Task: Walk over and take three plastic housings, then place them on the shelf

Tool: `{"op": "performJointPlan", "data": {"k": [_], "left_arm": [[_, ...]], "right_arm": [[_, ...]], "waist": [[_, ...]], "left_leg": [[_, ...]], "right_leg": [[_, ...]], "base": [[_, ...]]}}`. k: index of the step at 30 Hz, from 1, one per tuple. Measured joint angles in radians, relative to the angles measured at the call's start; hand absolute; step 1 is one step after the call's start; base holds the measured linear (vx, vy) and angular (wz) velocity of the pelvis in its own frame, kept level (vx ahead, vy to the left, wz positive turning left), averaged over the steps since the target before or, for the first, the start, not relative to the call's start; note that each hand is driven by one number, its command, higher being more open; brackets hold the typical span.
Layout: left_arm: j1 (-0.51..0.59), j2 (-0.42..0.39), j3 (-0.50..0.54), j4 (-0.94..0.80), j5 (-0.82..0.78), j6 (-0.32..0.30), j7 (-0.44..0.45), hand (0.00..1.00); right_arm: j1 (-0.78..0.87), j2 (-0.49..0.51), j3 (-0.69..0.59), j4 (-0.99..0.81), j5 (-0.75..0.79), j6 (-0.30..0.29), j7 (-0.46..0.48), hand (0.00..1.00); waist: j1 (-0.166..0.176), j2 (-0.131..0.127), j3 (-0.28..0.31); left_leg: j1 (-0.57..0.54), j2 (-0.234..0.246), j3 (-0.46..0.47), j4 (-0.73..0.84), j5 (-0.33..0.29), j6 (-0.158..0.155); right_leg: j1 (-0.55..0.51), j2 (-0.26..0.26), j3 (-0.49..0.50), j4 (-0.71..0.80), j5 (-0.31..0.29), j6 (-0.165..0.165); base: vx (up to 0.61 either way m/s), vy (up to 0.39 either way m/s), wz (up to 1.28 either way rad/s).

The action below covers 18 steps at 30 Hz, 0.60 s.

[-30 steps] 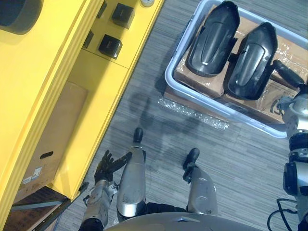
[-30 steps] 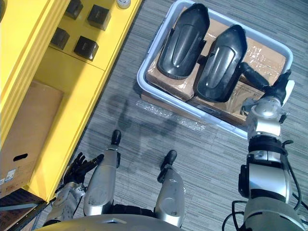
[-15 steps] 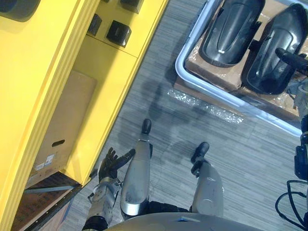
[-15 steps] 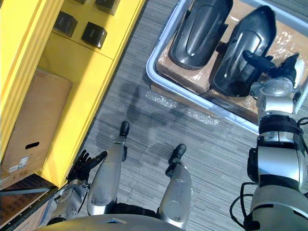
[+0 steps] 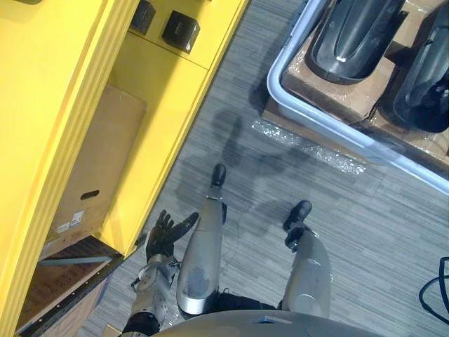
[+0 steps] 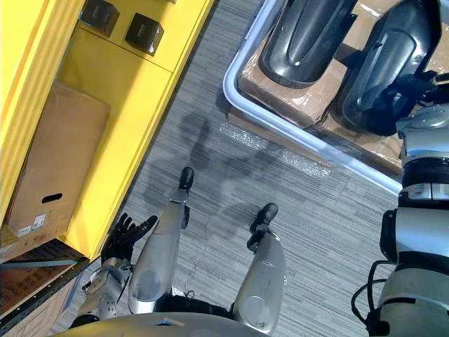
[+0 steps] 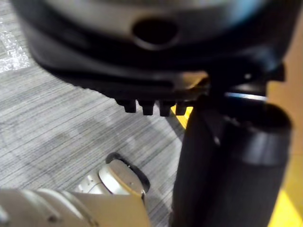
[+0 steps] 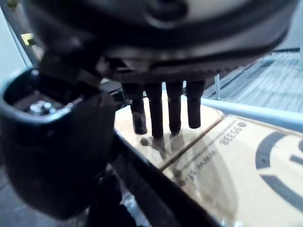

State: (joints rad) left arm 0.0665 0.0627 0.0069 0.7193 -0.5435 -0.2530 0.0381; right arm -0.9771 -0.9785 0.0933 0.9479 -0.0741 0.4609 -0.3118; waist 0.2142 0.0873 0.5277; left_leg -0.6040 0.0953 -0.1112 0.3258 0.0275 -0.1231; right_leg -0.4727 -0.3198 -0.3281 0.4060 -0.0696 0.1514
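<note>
The tall yellow shelf (image 5: 63, 105) runs down the robot's left side, with a brown cardboard box (image 5: 91, 175) on its low level and small black boxes (image 5: 181, 31) on the level above. Ahead and to the right, a pale tray (image 5: 351, 140) sits on the grey floor, a strip of bubble wrap (image 5: 309, 145) lying just beside its near edge. Inside it, 2 glossy black plastic housings lie side by side on wrapped cartons (image 5: 330, 81): 1 (image 5: 358, 35) toward the tray's left edge, the other (image 6: 389, 63) toward its right. The right hand (image 8: 52, 142) hangs over the near end of the right-side housing, fingers straight and pointing down at the carton, thumb held apart, gripping nothing. The left hand (image 5: 163, 235) hangs low by the shelf's near corner, fingers spread and empty. I'd say the pick-up of the next housing is just starting, with one already on the shelf. The next move probably calls for lowering the right hand onto the housing's edge and curling round it; the shell looks broad and slippery, so the left hand may have to help.
</note>
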Motion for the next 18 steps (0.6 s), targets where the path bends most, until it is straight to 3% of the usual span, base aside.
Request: {"op": "performJointPlan", "data": {"k": [5, 10, 16, 18], "left_arm": [[0.0, -0.006, 0.0, -0.011, -0.001, -0.008, 0.008, 1.0], [0.0, -0.006, 0.004, -0.035, -0.005, -0.008, 0.008, 1.0], [0.0, -0.005, 0.019, -0.053, -0.004, -0.01, 0.005, 1.0], [0.002, -0.004, 0.041, -0.053, -0.003, -0.01, 0.006, 1.0]], "right_arm": [[0.019, 0.002, 0.013, 0.022, -0.072, 0.025, 0.021, 0.0], [0.056, 0.018, -0.039, 0.022, -0.067, -0.017, 0.026, 0.0], [0.138, 0.123, -0.086, 0.019, -0.067, -0.098, 0.019, 0.0], [0.178, 0.164, -0.112, 0.018, -0.069, -0.13, 0.017, 0.0]], "waist": [[0.003, 0.0, 0.0], [0.0, -0.003, 0.001], [-0.009, -0.037, -0.001], [-0.014, -0.067, -0.005]], "left_leg": [[0.001, 0.0, -0.009, 0.001, 0.007, -0.003], [0.026, 0.003, -0.009, -0.001, 0.007, -0.003], [0.101, 0.017, -0.003, -0.045, 0.019, -0.005], [0.138, 0.024, -0.005, -0.081, 0.033, -0.01]], "right_leg": [[0.004, -0.002, -0.01, 0.014, -0.009, -0.001], [0.035, -0.001, -0.018, 0.011, -0.009, -0.001], [0.109, 0.016, -0.028, -0.026, -0.01, -0.003], [0.139, 0.024, -0.035, -0.043, -0.009, -0.003]], "base": [[0.0, -0.009, 0.06], [0.01, -0.002, 0.02], [-0.01, -0.014, -0.01], [-0.01, -0.048, 0.03]]}}
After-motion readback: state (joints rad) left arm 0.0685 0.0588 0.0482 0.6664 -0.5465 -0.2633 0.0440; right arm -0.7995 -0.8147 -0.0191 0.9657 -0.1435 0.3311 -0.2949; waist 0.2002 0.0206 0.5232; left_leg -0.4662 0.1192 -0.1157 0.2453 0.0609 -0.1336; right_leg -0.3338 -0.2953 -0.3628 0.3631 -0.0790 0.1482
